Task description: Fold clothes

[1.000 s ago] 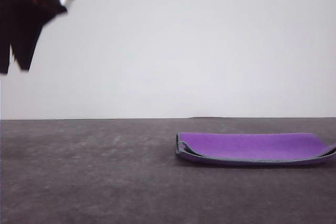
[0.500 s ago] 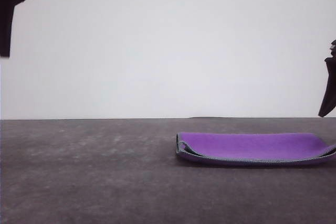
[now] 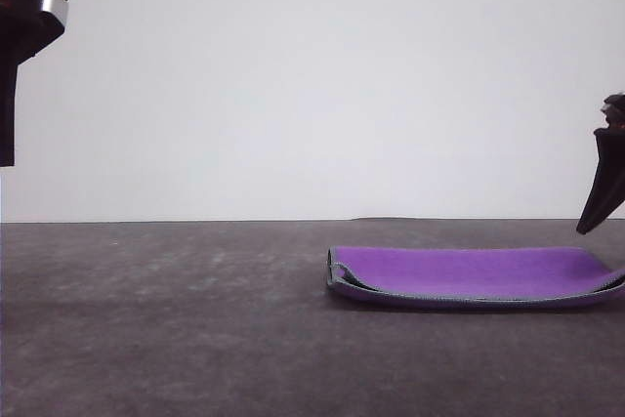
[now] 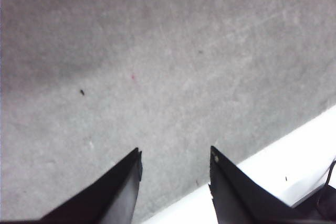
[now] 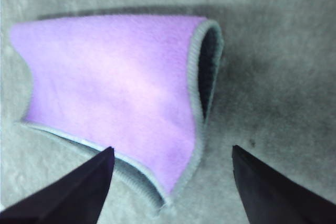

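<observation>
Left end effector (image 4: 175,156): spread, fingers well apart with nothing between them, raised over bare grey surface (image 4: 157,51) beside its white edge; in the front view it hung at about 10 o'clock.
Right end effector (image 5: 170,153): spread wide, empty, hovering above the cloth (image 5: 115,93); in the front view it sat at 3 o'clock.
Change from half a second before: the left end effector had dropped lower at the picture's edge; the right one had come down nearer the cloth; the cloth lay unmoved.
Writing: none readable.
Cloth position: folded over, purple face up with grey edging, flat on the surface at about 4 o'clock in the front view, just below the right end effector and well apart from the left.
</observation>
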You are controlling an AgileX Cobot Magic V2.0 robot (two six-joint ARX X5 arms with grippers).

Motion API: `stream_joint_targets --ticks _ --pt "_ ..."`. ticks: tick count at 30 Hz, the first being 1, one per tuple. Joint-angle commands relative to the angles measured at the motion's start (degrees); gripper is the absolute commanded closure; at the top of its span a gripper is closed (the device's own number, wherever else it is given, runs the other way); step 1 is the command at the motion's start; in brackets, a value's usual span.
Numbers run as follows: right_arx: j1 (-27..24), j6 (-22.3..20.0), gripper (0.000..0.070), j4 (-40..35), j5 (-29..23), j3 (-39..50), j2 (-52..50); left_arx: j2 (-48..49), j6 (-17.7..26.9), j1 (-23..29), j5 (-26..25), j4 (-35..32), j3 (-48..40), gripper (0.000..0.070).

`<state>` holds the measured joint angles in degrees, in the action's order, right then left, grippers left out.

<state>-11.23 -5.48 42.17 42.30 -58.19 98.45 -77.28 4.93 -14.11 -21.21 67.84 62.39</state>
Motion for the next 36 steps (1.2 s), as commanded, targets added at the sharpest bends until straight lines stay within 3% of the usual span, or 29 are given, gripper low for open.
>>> stream_joint_targets --ticks 1,6,14,19,21,24,27,36 --pt "0.4 0.6 0.0261 -0.2 0.4 -0.3 1.3 -0.4 0.4 -0.1 -0.3 -0.2 0.4 0.0455" --pt "2.1 1.2 0.0351 -1.6 0.9 -0.3 1.6 -0.4 0.4 -0.1 -0.3 -0.2 0.4 0.0455" --pt "4.1 3.5 0.0356 -3.4 0.6 -0.3 1.6 -0.4 0.4 -0.1 -0.3 0.0 0.4 0.0455" --pt "4.2 3.7 0.0373 -3.0 -4.0 -0.3 1.6 -0.4 0.4 -0.1 -0.3 0.1 0.4 0.0455" --pt "4.2 3.7 0.0427 -2.9 -4.6 -0.3 1.6 -0.4 0.4 -0.1 -0.3 0.1 0.4 0.0455" --pt "4.3 3.7 0.0593 -3.1 -4.7 -0.3 1.6 -0.4 0.4 -0.1 -0.3 0.0 0.4 0.0455" --pt "4.5 3.6 0.0672 -3.1 -4.4 -0.3 1.6 -0.4 0.4 -0.1 -0.3 0.0 0.4 0.0455" --pt "6.1 3.5 0.0693 -3.4 0.3 -0.3 1.6 -0.4 0.4 -0.1 -0.3 -0.2 0.4 0.0455"
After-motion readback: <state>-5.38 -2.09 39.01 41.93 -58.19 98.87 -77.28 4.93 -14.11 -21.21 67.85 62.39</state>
